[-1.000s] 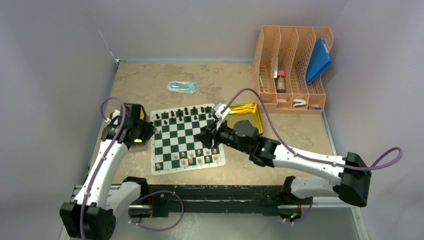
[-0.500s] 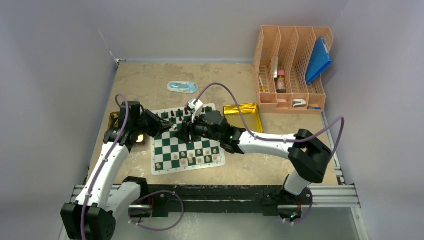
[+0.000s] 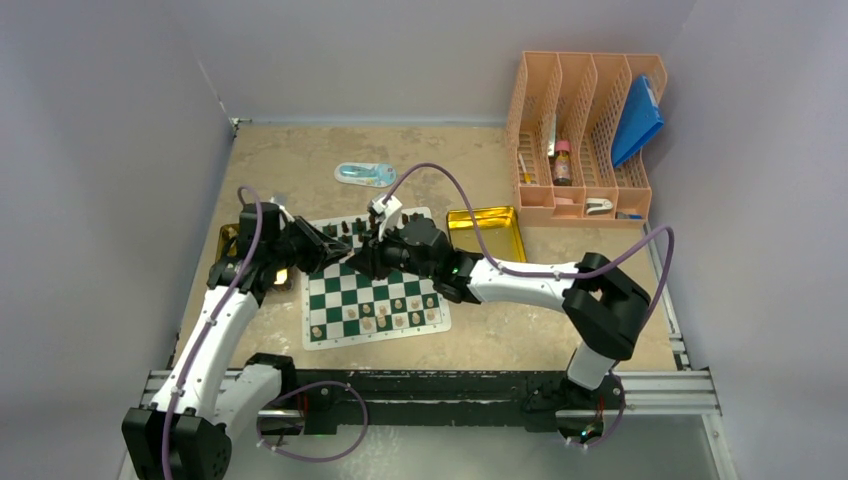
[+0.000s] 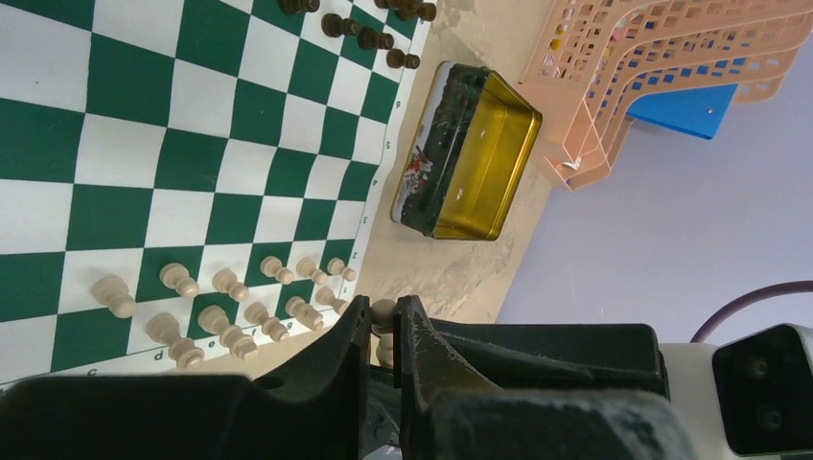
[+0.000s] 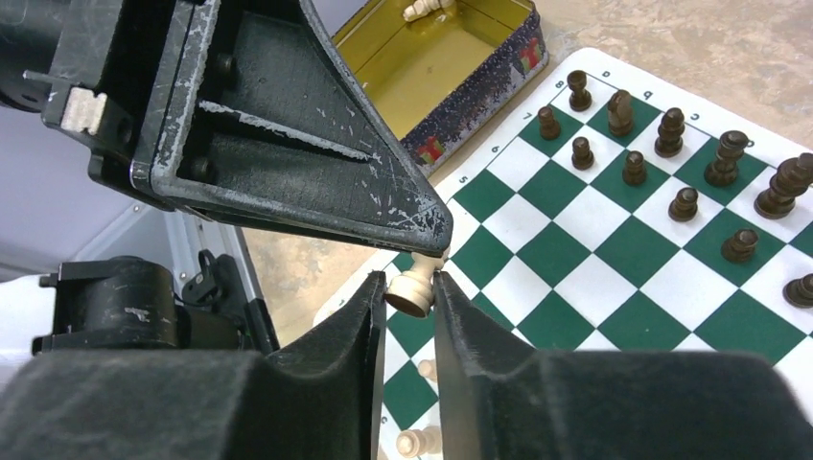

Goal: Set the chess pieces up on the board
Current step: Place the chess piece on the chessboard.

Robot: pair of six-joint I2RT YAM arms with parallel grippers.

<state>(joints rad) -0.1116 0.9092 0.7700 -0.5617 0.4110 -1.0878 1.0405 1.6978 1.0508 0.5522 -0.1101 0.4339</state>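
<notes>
The green-and-white board point(image 3: 372, 295) lies in the middle of the table. Dark pieces point(image 3: 372, 224) stand along its far rows and cream pieces point(image 3: 392, 312) along its near rows. My left gripper point(image 3: 342, 254) and right gripper point(image 3: 358, 260) meet tip to tip above the board's left part. In the left wrist view my left gripper point(image 4: 383, 324) is shut on the head of a cream piece point(image 4: 384, 312). In the right wrist view my right gripper point(image 5: 412, 295) is closed against the base of the same cream piece point(image 5: 412, 287), held above the board point(image 5: 614, 251).
A gold tin point(image 3: 486, 232) sits right of the board. Another gold tin point(image 5: 431, 59), left of the board, holds a cream piece point(image 5: 427, 9). An orange desk organiser point(image 3: 585, 135) stands at the back right. A small blue packet point(image 3: 365, 174) lies behind the board.
My right gripper has swung left across the board and met my left gripper, which moved right from the left tin. Both now grip the cream piece.
</notes>
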